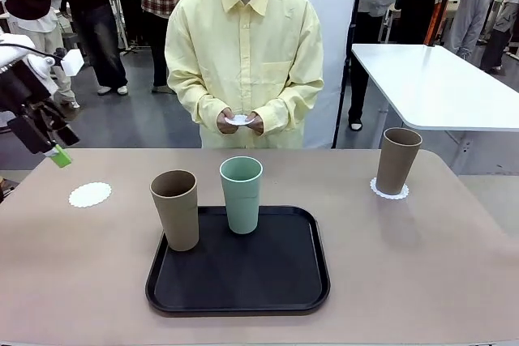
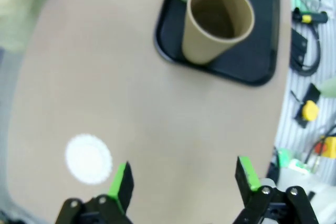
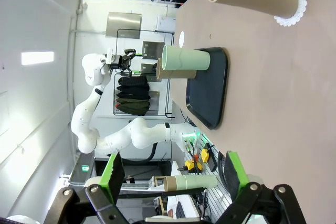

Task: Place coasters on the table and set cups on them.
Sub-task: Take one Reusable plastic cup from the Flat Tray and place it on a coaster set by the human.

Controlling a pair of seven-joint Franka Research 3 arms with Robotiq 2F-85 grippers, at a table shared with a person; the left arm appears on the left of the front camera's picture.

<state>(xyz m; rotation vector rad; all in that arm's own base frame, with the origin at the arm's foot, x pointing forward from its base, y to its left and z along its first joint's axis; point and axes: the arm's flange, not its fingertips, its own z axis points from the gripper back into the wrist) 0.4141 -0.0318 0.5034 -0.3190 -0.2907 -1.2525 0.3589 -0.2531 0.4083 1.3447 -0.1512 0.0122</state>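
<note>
**STATUS: ONE CUP ON A COASTER, TWO CUPS ON THE TRAY, BOTH TOOLS SPREAD**

**Left tool** (image 2: 184, 171): the jaws are spread wide and there is nothing between the pads. In the front view it hangs above the left end of the table (image 1: 405, 273), clear of the surface. Its wrist view looks down on bare table, and the left coaster (image 1: 90, 194) shows just outside one finger.

**Right tool** (image 3: 172, 166): the jaws are spread wide and there is nothing between the pads. Its wrist view is rolled sideways and looks along the table toward the cups.

**Coasters**
- The left coaster lies flat and bare on the table, left of the tray (image 1: 243, 289) and apart from it.
- The right coaster (image 1: 390, 191) lies near the table's far right side, under the right brown cup (image 1: 399, 160). Its lacy rim shows around the cup's base.
- The third coaster (image 1: 238, 119) is held in the hands (image 1: 256, 125) of the person standing at the far side, above the table's far edge.

**Cups**
- The right brown cup stands upright, mouth up, on the right coaster.
- The mint cup (image 1: 242, 194) stands upright on the far half of the tray, near its middle.
- The left brown cup (image 1: 175, 209) stands upright on the tray at its left rim. It is just beside the mint cup with a narrow gap between them. The left wrist view shows it is empty
</note>
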